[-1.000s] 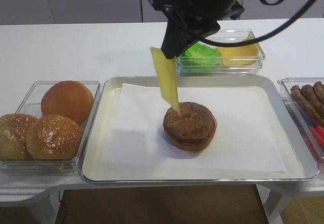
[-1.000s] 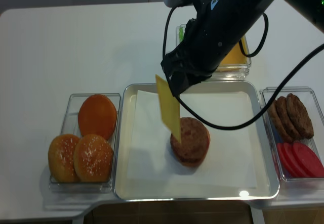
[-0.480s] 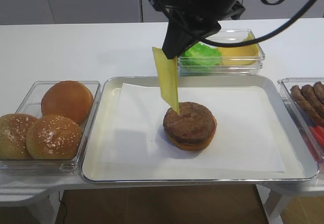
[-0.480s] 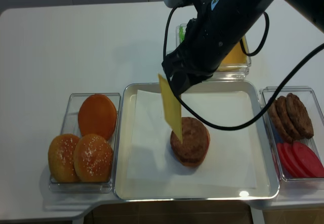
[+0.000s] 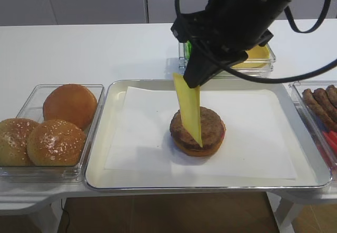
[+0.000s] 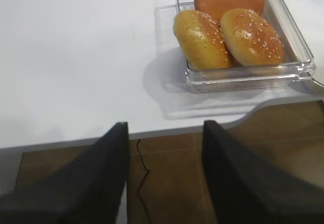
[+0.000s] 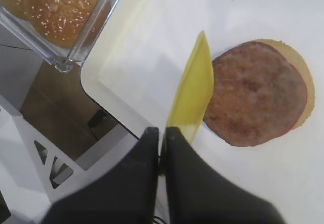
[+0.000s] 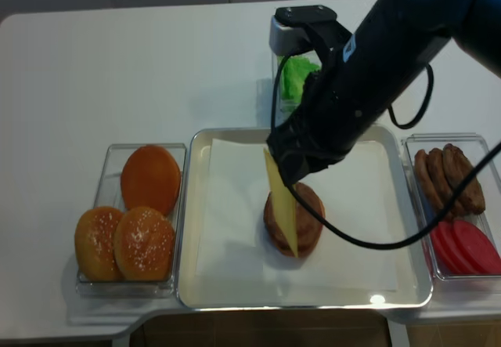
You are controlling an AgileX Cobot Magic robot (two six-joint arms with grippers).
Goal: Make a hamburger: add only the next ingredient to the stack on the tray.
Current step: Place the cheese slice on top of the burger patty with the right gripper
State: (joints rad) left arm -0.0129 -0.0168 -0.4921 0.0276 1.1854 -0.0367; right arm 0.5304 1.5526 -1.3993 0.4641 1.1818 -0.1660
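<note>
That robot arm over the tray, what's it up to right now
A burger is being built. The right gripper is shut on one edge of a cheese slice, which hangs down over the patty sitting on a bun half on the paper-lined tray. The cheese is not yet laid flat on the patty. The left gripper waits open off the table edge, near the bin of buns, holding nothing.

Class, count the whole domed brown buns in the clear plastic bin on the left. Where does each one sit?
3. One smooth domed brown bun sits at the bin's back; two sesame-sprinkled buns sit in front, one left, one right. None seems hidden.
</note>
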